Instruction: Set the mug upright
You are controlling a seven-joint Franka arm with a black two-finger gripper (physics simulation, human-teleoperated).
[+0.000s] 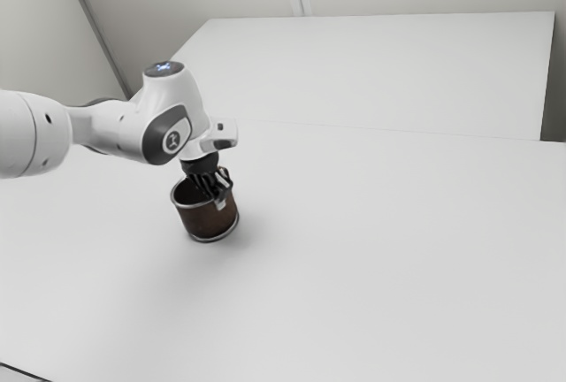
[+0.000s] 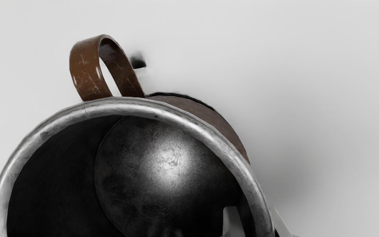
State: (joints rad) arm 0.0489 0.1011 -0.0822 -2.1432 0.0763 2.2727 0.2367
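Mug (image 1: 206,220), brown, cylindrical, metal-rimmed, opens upward below the black two-finger end effector (image 2: 257,223), which pinches its wall; release with the base tilted could rock it over.

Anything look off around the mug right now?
The mug appears to lean slightly toward the exterior view's left, the gripper pinching its wall. Its handle is scratched, and a dark blur beside it is unidentifiable.
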